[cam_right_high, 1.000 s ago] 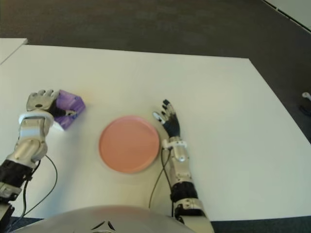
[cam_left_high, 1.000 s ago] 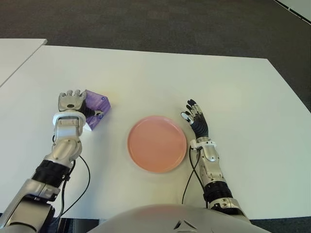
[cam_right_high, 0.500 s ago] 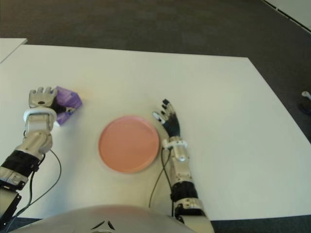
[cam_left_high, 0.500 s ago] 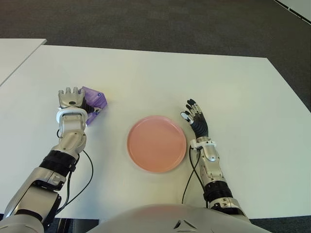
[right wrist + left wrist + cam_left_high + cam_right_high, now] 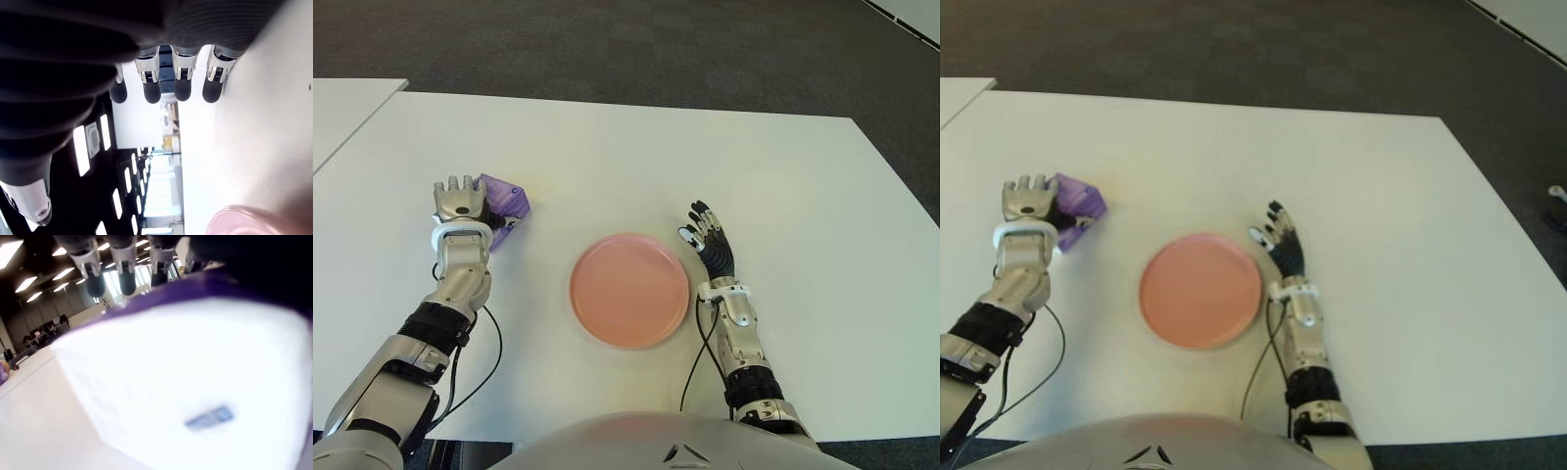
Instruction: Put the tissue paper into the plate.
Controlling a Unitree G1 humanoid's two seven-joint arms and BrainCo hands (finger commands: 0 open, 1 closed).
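At table's left side: left hand (image 5: 460,204) w/ fingers spread, against purple tissue pack (image 5: 503,203), pack well apart from pink plate (image 5: 629,290) at centre. Just right of plate: right hand (image 5: 709,240), fingers spread, holding nothing, on white table (image 5: 783,176).

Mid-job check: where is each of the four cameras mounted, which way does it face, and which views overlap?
Left eye: on the head, looking down at the white table; both forearms, left hand against the purple tissue pack, right hand beside the pink plate.
Right eye: same scene, slightly offset.
Left wrist: along its palm; fingertips over the pack.
Right wrist: along its spread fingers; plate rim.
Shared: both eyes match; pack and plate recur in wrist views.
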